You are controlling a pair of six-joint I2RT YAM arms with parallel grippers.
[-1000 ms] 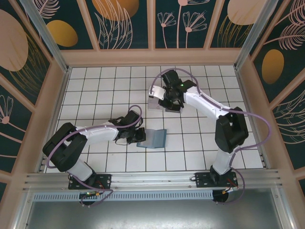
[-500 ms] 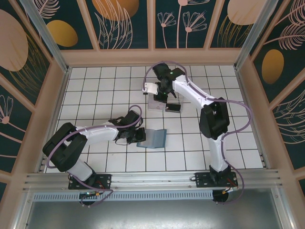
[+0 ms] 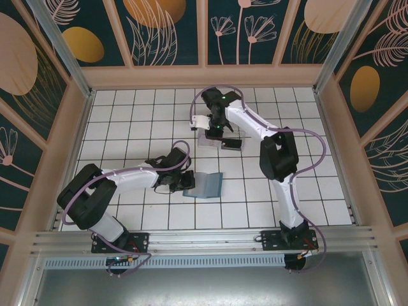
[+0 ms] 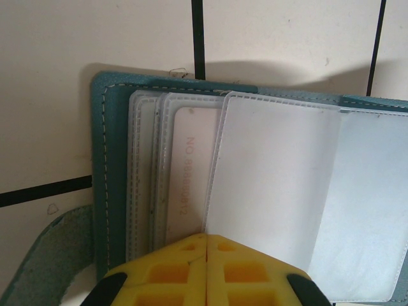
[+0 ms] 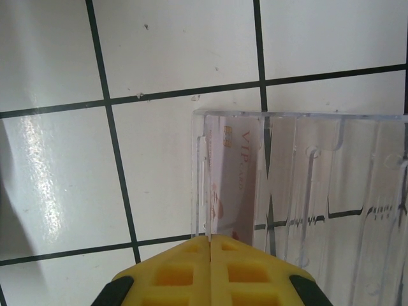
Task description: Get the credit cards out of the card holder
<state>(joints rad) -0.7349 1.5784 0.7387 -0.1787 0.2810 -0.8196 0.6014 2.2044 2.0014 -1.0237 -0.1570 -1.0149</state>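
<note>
Closed left claw [image 4: 207,238] at holder [image 4: 115,159] edge, pale card [image 4: 190,182] tucked inside. Closed right claw [image 5: 209,240] above clear tray [image 5: 331,166] holding VIP card [image 5: 231,191]; black card [image 3: 231,144] also inside tray

One flat teal-blue wallet-like card holder [image 3: 205,185]. One clear rectangular plastic tray [image 5: 344,166]. Three thin rectangular cards: black card [image 3: 232,145], pale VIP-printed card [image 5: 233,185], pale numbered card [image 4: 190,185].

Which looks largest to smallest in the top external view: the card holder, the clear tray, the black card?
1. card holder: largest.
2. clear tray: smaller, though part of it is covered, so the gap is unsure.
3. black card: clearly smallest.
</note>
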